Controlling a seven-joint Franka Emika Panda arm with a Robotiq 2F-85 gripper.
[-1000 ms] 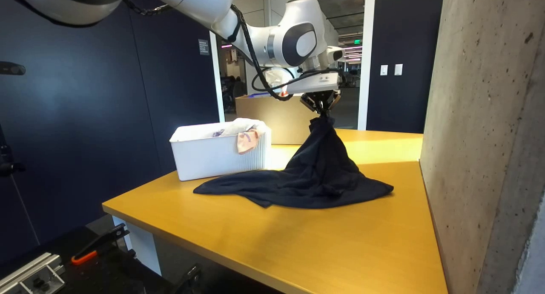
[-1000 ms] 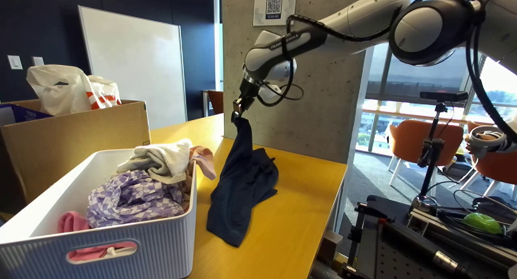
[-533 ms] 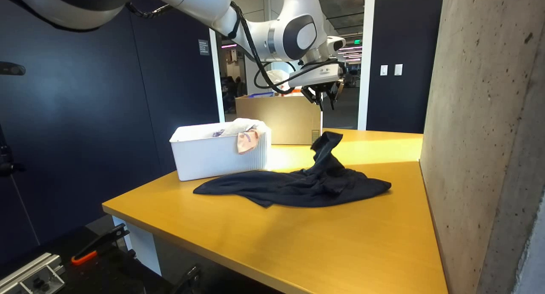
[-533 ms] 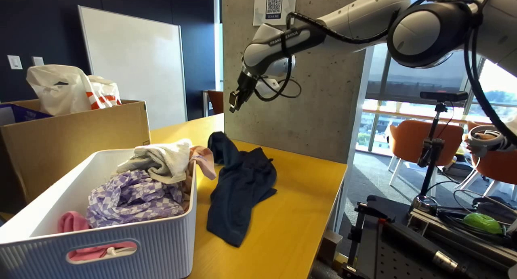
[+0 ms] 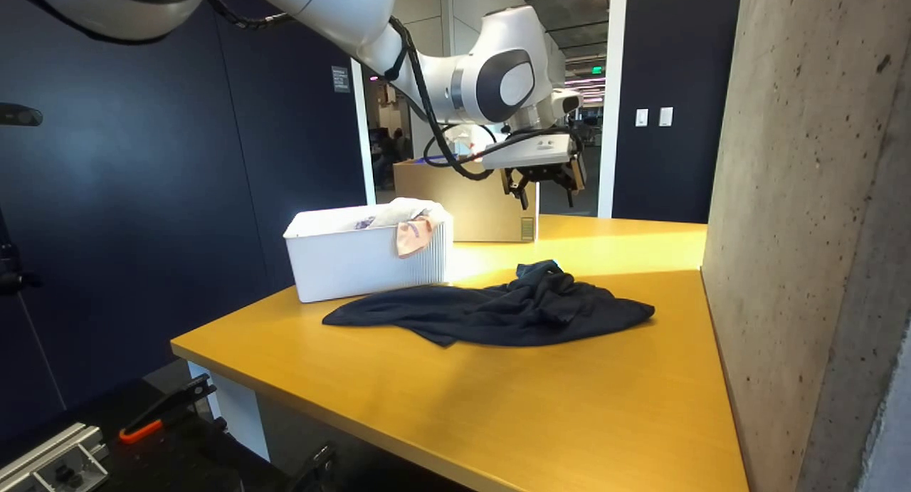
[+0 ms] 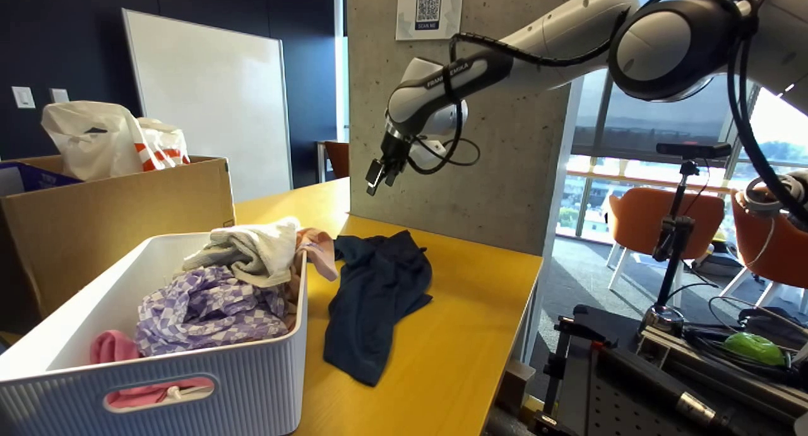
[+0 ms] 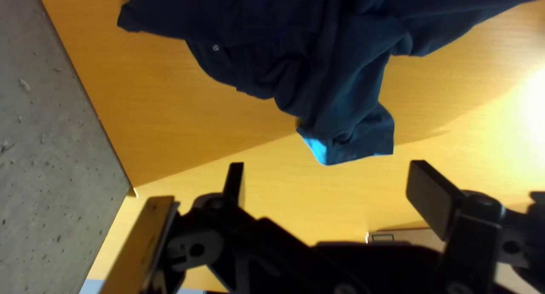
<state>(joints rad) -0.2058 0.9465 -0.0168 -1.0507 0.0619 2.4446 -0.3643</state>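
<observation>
A dark navy cloth (image 5: 491,314) lies crumpled on the yellow table (image 5: 569,392), with one edge of it raised in a small heap. My gripper (image 5: 548,203) hangs in the air above the cloth's far side, apart from it, with its fingers spread wide. In the wrist view nothing stands between the fingertips of the gripper (image 7: 327,181), only bare tabletop below. A corner of the cloth (image 7: 340,94), lit bright blue at its edge, lies just beyond them in that view. A small button-like dot shows on the fabric.
A white ribbed bin (image 6: 151,385) holds a purple checked cloth (image 6: 208,310), a grey-white cloth (image 6: 252,253) and pink items; a peach cloth (image 6: 319,253) hangs over its rim. Behind stands a cardboard box (image 6: 126,228) with bags. A concrete pillar (image 5: 797,193) borders the table.
The gripper has opened and let go of the cloth, whose raised peak has dropped onto the table. The arm rose, then came down slightly.
</observation>
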